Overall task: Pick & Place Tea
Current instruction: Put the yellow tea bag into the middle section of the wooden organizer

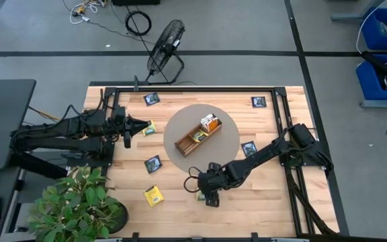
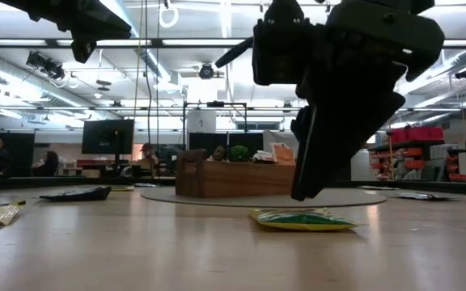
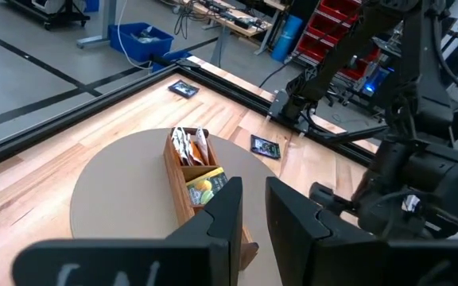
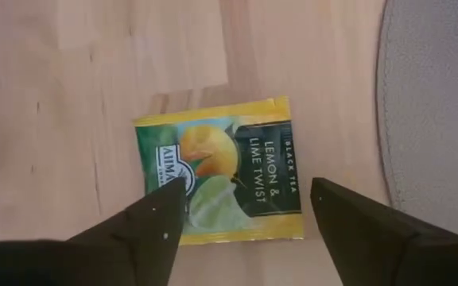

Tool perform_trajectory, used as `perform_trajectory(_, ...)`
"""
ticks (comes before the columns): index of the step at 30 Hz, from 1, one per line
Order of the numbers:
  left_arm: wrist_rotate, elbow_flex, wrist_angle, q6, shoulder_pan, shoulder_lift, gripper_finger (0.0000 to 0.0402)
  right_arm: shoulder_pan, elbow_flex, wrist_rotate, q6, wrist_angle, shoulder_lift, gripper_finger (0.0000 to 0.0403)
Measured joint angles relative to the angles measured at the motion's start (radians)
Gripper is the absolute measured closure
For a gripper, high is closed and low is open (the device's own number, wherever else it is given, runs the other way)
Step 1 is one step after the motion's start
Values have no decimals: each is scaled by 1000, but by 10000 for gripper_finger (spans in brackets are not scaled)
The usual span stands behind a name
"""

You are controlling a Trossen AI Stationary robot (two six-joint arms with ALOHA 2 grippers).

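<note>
Two arms over a light wooden table (image 1: 261,195): right gripper (image 4: 245,218) hangs spread wide above a flat green-and-yellow lemon tea packet (image 4: 217,168), beside the round grey mat (image 1: 227,144). Left gripper (image 3: 249,208) sits nearly closed, empty. Open-plan workshop behind.

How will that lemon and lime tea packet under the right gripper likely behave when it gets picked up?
The lemon and lime tea packet lies flat and thin on the table, so it probably is light and bends easily. Its glossy wrapper may slide between the open right gripper fingers. Being flat, it should not roll.
</note>
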Motion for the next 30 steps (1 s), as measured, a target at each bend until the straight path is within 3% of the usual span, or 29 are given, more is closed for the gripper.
perform_trajectory(13, 0, 0, 0, 0, 0, 0, 342, -2, -76, -19, 19, 70, 40, 188)
perform_trajectory(18, 0, 0, 0, 1, 0, 0, 342, -4, -78, -23, 25, 68, 42, 256)
perform_trajectory(24, 0, 0, 0, 1, 0, 0, 342, -4, -77, -24, 24, 57, 54, 378)
perform_trajectory(30, 0, 0, 0, 1, 0, 0, 342, -13, -75, 2, 46, 8, 28, 399)
